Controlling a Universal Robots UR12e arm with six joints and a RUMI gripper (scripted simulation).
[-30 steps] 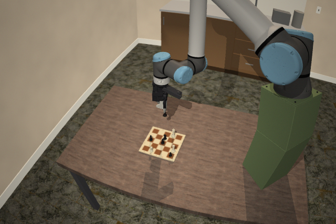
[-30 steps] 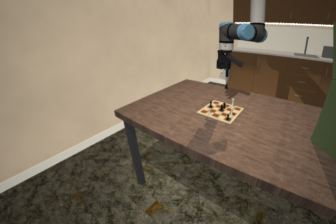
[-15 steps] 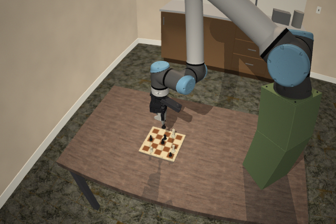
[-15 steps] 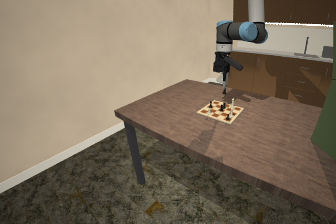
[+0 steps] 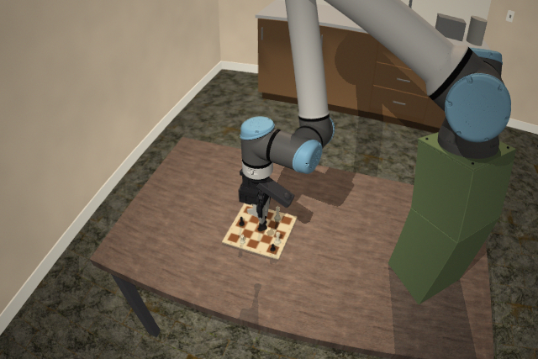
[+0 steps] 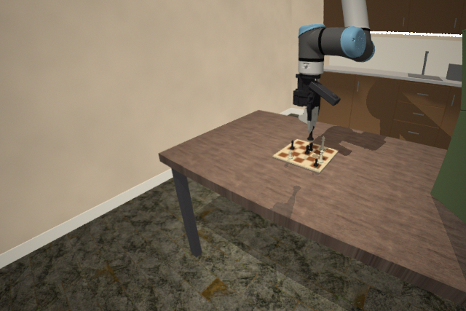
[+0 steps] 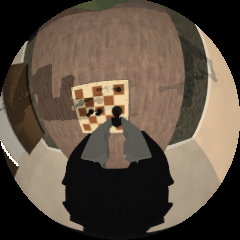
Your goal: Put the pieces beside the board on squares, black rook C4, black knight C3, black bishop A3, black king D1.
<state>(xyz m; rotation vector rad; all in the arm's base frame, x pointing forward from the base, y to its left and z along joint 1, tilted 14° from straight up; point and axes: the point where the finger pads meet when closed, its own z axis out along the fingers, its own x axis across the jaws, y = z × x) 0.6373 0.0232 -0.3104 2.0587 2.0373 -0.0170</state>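
On the near half of the wooden surface (image 5: 339, 285) (image 6: 357, 202) (image 7: 150, 50), seen from above, a dark shadow lies below the board at six o'clock. The checkered board (image 5: 278, 256) (image 6: 319, 170) (image 7: 126, 82) sits flat beyond it. By the top view, a black chess piece (image 5: 272, 248) (image 6: 316, 162) (image 7: 118, 89) stands at five o'clock on the board, a small white piece (image 5: 242, 239) (image 6: 290, 154) at eight, another white piece (image 5: 277, 237) (image 6: 320, 156) (image 7: 106, 90) at four, a dark piece (image 5: 241, 221) (image 6: 292, 145) at ten, and a tall pale piece (image 5: 276, 214) (image 6: 322, 143) (image 7: 78, 104) toward one.

The exterior view shows two more black ones close together near the middle. Above the board, the hand (image 5: 261, 220) (image 6: 310, 130) (image 7: 116, 117) points down, pinching a black round-topped piece (image 5: 261, 226) (image 6: 309, 135) (image 7: 116, 113) upright, clear of the board. Which piece it is, I cannot tell.

Farther back, at three o'clock in the top view, the green pedestal (image 5: 439, 233) (image 6: 451, 172) carries the arm. Brown cabinets (image 5: 287, 60) (image 6: 338, 100) stand toward one.
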